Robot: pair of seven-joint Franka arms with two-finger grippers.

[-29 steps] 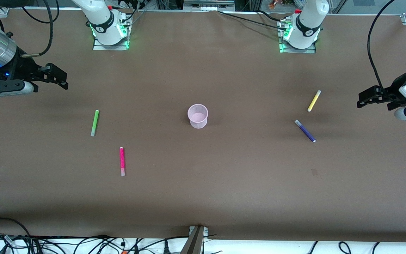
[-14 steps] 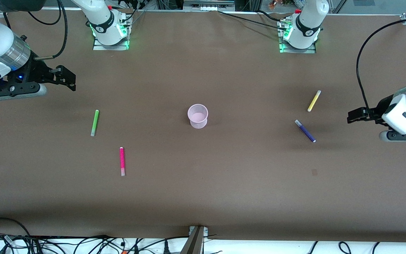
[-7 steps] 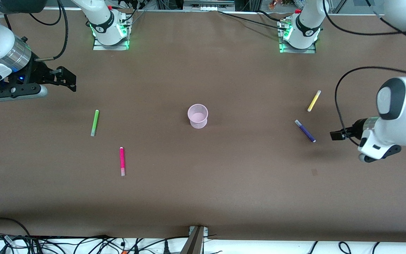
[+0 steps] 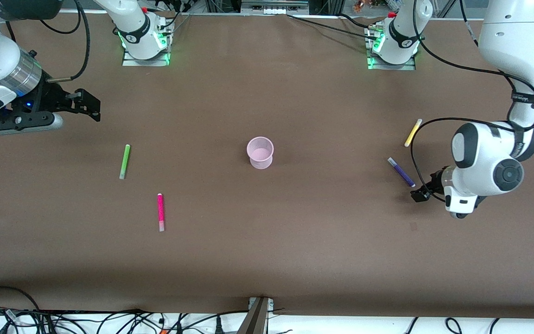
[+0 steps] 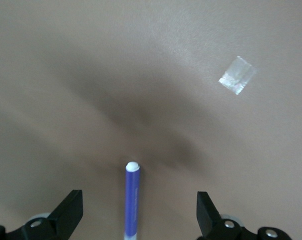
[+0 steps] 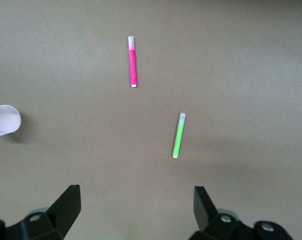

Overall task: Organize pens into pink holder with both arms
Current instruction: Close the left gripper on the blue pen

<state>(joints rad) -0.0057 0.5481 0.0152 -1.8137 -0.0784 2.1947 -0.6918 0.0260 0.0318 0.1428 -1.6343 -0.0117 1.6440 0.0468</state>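
The pink holder (image 4: 260, 152) stands upright near the middle of the brown table (image 4: 267, 250). It looks empty from above, though its pale walls make that a bit hard to tell.

All four pens lie flat on the table. The green pen (image 4: 124, 161) and the pink pen (image 4: 160, 212) lie toward the right arm's end of the table. The pink pen is nearer to the front camera than the green one. The yellow pen (image 4: 412, 132) and the purple pen (image 4: 401, 172) lie toward the left arm's end. The purple pen is nearer to the front camera than the yellow one. No pen touches the holder or another pen.

The left gripper (image 4: 421, 192) is low over the table, just beside the end of the purple pen. In the left wrist view, the purple pen (image 5: 132, 200) lies between the two spread fingers (image 5: 71, 212), which do not touch it. The jaws are wide apart and hold nothing. A small piece of clear tape (image 5: 237, 75) sticks to the table near there.

The right gripper (image 4: 86, 104) hangs in the air over the table, near the green pen but well apart from it. Its jaws are spread wide too and hold nothing. Its wrist view shows the green pen (image 6: 178, 135), the pink pen (image 6: 132, 61) and the holder (image 6: 3, 121) below it.
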